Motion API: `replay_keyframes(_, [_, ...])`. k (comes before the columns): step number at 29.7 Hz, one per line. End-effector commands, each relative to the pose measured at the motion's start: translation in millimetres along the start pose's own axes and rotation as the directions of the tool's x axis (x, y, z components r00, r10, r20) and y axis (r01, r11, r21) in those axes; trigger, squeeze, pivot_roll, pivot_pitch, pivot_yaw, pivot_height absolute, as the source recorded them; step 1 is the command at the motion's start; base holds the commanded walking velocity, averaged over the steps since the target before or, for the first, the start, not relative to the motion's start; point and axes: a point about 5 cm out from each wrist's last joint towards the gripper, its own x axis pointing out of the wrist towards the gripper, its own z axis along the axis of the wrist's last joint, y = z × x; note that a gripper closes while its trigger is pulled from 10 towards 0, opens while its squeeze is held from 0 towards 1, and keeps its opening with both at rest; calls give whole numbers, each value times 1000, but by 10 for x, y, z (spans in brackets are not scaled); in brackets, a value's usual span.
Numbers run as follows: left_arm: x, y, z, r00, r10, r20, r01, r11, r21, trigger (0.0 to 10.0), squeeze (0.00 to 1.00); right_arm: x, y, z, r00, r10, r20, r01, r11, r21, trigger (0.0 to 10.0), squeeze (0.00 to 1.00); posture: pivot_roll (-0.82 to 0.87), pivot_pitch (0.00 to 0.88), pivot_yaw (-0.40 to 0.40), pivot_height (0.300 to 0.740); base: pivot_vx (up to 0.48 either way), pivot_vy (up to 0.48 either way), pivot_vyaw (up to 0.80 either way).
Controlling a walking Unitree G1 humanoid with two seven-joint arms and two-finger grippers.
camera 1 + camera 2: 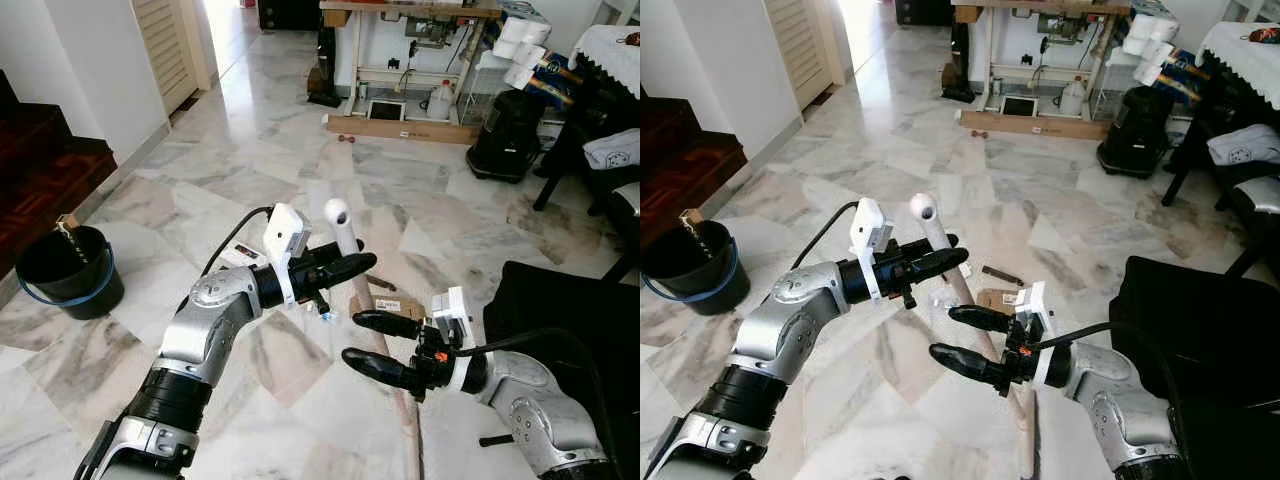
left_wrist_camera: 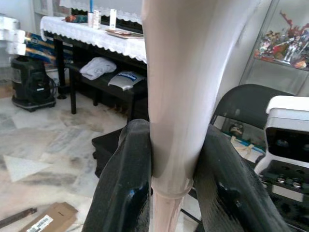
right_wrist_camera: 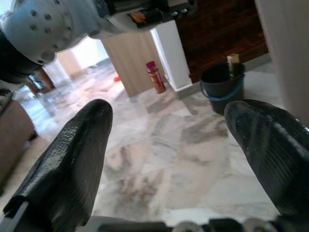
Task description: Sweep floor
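A pale broom handle with a rounded white cap slants down to my right over the marble floor. My left gripper is shut on it just below the cap; in the left wrist view the black fingers press the handle from both sides. Lower down, my right gripper is open, its two fingers spread across in front of the handle and not touching it. In the right wrist view this gripper gapes wide, with the handle at the frame's edge. The broom's head is hidden.
A black bucket with a blue rim stands on my left by the dark wooden stairs. Cardboard scraps lie on the floor ahead. A black chair is close on my right, a black bin farther back.
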Motion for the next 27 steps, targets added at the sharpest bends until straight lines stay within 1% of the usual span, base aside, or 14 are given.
replay_keyframes(1, [41, -54, 118, 998, -54, 35, 53, 998, 33, 10000, 0, -11, -49, 32, 999, -38, -1, 37, 999, -32, 10000, 0, -104, 0, -12, 740, 0, 0, 0])
replay_keyframes(4, [38, -59, 116, 998, -54, 34, 53, 998, 32, 10000, 0, -18, -84, 49, 998, -68, 0, 68, 996, -51, 10000, 0, -103, 0, -17, 740, 0, 0, 0])
replay_keyframes(5, [35, -64, 110, 998, -53, 33, 52, 998, 31, 10000, 0, -24, -134, 56, 994, -113, 1, 112, 992, -62, 10000, 0, -105, 0, -21, 740, 0, 0, 0])
replay_keyframes(9, [34, -77, 83, 999, -48, 25, 48, 998, 30, 10000, 0, -50, -241, 88, 978, -207, 18, 208, 974, -93, 10000, 0, -107, 0, -30, 740, 0, 0, 0])
replay_keyframes(13, [32, -81, 64, 999, -47, 15, 46, 998, 32, 10000, 0, -77, -307, 88, 965, -262, 12, 262, 958, -113, 10000, 0, -105, 0, -38, 740, 0, 0, 0])
replay_keyframes(15, [24, -81, 65, 999, -47, 15, 46, 998, 31, 10000, 0, -78, -310, 88, 965, -262, 13, 262, 959, -112, 10000, 0, -104, 0, -40, 740, 0, 0, 0])
replay_keyframes(17, [5, -70, 64, 999, -38, 9, 38, 999, 36, 10000, 0, -88, -363, 106, 952, -305, 25, 305, 944, -123, 10000, 0, -102, 0, -45, 740, 0, 0, 0])
replay_keyframes(22, [-12, -50, 57, 1000, -17, 3, 17, 999, 45, 10000, 0, -91, -390, 113, 950, -312, 30, 313, 940, -132, 10000, 0, -101, 0, -46, 740, 0, 0, 0])
replay_keyframes(24, [-13, -18, 46, 1000, 14, -7, -14, 998, 67, 10000, 0, -102, -384, 122, 954, -296, 41, 299, 947, -116, 10000, 0, -101, 0, -46, 740, 0, 0, 0])
replay_keyframes(27, [-14, 34, 46, 998, 59, -10, -58, 994, 93, 10000, 0, -96, -334, 130, 968, -246, 53, 250, 964, -93, 10000, 0, -102, 0, -43, 740, 0, 0, 0])
